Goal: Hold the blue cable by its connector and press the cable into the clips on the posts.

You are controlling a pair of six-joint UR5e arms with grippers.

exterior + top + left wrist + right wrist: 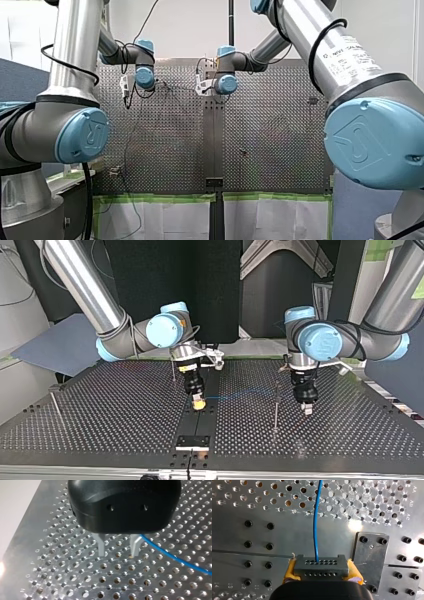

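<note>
Where the table [125,405] has small letters stamped near its edge, AA, AB and AC can be read. At the table's middle, my right gripper [198,403] squeezes the grey connector [321,568] between yellow pads [290,568]. The blue cable [315,530] runs from it toward a thin post [275,407]. My left gripper [117,548] has its metal fingers [101,546] apart, holding nothing. The cable is just beside one of them.

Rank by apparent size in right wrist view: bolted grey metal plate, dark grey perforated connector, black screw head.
Largest: bolted grey metal plate
dark grey perforated connector (nearer the camera, so order unsure)
black screw head
</note>
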